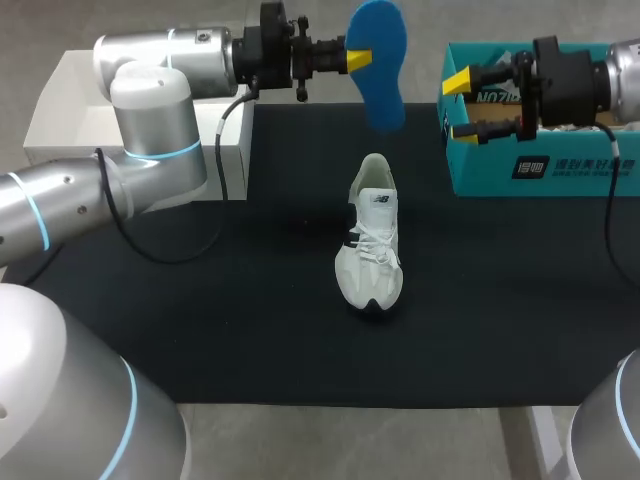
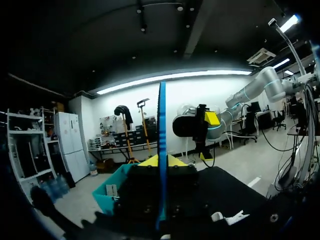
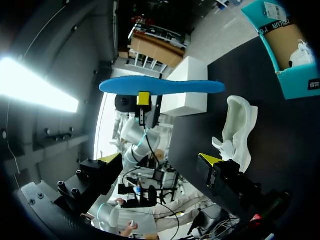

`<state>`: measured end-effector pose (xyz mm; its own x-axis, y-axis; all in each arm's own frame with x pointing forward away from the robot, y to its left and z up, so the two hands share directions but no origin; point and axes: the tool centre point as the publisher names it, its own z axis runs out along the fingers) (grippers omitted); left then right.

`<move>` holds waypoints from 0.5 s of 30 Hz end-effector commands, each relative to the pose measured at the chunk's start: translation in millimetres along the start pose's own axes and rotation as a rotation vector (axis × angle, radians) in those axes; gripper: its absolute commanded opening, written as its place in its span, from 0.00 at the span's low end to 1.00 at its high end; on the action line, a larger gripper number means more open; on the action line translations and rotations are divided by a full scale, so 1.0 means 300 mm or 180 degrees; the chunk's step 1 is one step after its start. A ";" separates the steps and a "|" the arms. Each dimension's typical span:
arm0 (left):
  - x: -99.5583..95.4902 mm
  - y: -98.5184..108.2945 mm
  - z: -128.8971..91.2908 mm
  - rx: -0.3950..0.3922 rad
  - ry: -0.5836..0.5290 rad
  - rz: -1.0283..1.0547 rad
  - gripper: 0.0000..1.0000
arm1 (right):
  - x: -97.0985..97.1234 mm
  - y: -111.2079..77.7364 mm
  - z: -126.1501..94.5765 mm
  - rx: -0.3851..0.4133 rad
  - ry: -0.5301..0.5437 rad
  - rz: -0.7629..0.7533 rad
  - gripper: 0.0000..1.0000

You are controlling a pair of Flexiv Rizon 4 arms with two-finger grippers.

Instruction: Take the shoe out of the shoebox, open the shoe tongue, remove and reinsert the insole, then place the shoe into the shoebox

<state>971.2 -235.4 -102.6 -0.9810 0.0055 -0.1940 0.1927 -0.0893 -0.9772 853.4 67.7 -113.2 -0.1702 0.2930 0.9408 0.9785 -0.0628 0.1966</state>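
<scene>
The left gripper (image 1: 358, 58) is pinching the blue insole (image 1: 380, 70) by one edge, holding it in the air over the far side of the black counter (image 1: 250, 330), beyond the white shoe (image 1: 372, 240). That narrow hold is risking a slip or twist once the insole is being lowered. The shoe is standing on its sole mid-counter with nothing steadying it. Pushing the soft insole in is likely to be shoving or tipping it, or buckling the insole against the tongue (image 1: 381, 203). The right gripper (image 1: 460, 105) is hanging wide and empty at the teal shoebox (image 1: 540, 170) edge, high enough to be clear of its wall.
</scene>
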 end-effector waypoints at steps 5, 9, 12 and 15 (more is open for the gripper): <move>-0.006 0.003 0.000 -0.0094 0.0263 0.3862 0.00 | -0.012 -0.011 0.009 -0.0007 0.0039 0.0022 1.00; -0.006 0.003 0.000 -0.0104 0.0291 0.4287 0.00 | -0.013 -0.012 0.009 -0.0003 0.0048 0.0027 1.00; -0.006 0.003 0.000 -0.0112 0.0312 0.4604 0.00 | -0.012 -0.012 0.007 -0.0007 0.0052 0.0025 1.00; -0.005 0.008 0.002 -0.0154 0.0468 0.4910 0.00 | -0.015 -0.014 0.004 -0.0003 0.0053 0.0029 1.00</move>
<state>971.8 -235.8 -102.9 -0.7464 -0.0011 -0.6655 0.6637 -0.0735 -0.7443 851.3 67.6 -118.3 -0.1642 0.2746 0.9474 0.9800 -0.0643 0.1885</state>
